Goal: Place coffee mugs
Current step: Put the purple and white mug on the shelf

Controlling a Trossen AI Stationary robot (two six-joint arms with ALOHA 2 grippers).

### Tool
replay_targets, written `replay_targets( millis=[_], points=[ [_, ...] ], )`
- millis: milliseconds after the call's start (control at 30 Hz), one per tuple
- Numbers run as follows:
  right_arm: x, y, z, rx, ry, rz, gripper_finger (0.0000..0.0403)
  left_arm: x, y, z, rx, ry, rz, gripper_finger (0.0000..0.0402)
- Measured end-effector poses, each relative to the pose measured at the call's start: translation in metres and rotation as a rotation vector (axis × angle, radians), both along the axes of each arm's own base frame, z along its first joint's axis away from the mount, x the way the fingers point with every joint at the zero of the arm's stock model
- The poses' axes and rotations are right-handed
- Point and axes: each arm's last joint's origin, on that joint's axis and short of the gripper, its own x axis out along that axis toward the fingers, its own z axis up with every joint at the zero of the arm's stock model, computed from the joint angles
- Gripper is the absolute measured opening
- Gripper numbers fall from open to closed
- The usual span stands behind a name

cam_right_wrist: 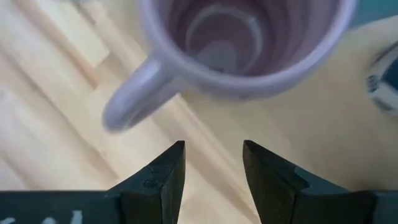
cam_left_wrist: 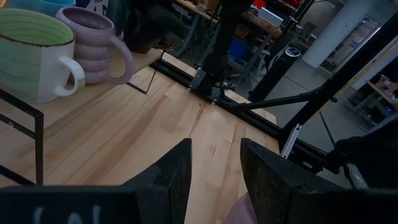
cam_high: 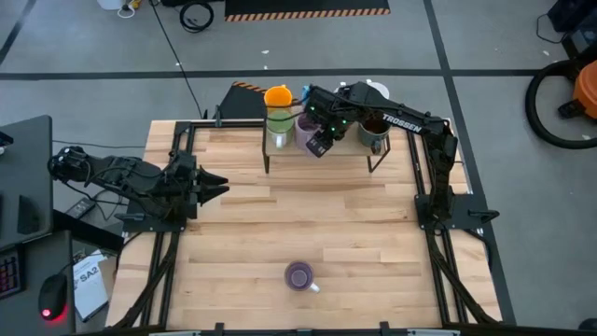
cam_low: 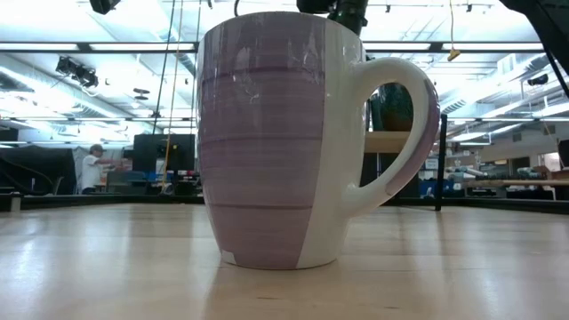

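A lilac and white mug (cam_high: pixel 299 276) (cam_low: pixel 267 142) stands on its base near the table's near edge, far from both grippers. Along the far edge a low wooden shelf (cam_high: pixel 326 154) carries an orange mug (cam_high: pixel 277 95), a green mug (cam_high: pixel 278 127) (cam_left_wrist: pixel 31 53), a ribbed lilac mug (cam_high: pixel 306 131) (cam_left_wrist: pixel 93 40) (cam_right_wrist: pixel 242 43), a white mug (cam_high: pixel 375 91) and a dark mug (cam_high: pixel 373 131). My right gripper (cam_high: pixel 320 145) (cam_right_wrist: pixel 212 146) hangs open just above and in front of the ribbed lilac mug, near its handle (cam_right_wrist: pixel 134 102), without touching it. My left gripper (cam_high: pixel 222 187) (cam_left_wrist: pixel 216 146) waits open at the table's left side.
The shelf stands on thin black legs (cam_left_wrist: pixel 38 134) with bare table under and in front of it. Black frame rails (cam_high: pixel 429 187) run along the table's left and right sides. The middle of the table (cam_high: pixel 308 215) is open wood. A person (cam_low: pixel 92 167) stands far off in the room.
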Motion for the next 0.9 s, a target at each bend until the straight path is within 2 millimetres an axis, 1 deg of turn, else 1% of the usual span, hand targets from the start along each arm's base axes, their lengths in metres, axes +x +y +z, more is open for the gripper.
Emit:
replay_targets(
  millis=[200, 333, 433, 633, 900],
  points=[
    [-0.002, 0.012, 0.005, 0.082, -0.026, 0.08, 0.0167, 0.0, 0.0, 0.0, -0.003, -0.001, 0.001, 0.0142],
    [-0.003, 0.029, 0.012, 0.157, -0.064, 0.188, 0.0167, 0.0, 0.0, 0.0, -0.022, -0.004, 0.004, 0.0142],
    [-0.001, 0.049, 0.016, 0.145, -0.073, 0.251, 0.0167, 0.0, -0.001, 0.0, -0.03, -0.001, -0.015, 0.0142],
    [0.01, 0.092, 0.017, 0.057, -0.069, 0.371, 0.0167, 0.0, -0.001, 0.0, -0.03, 0.001, -0.016, 0.0142],
    [0.026, 0.143, 0.024, 0.019, -0.214, 0.464, 0.0167, 0.0, -0.001, 0.001, -0.038, -0.016, -0.016, 0.0142]
  ],
)
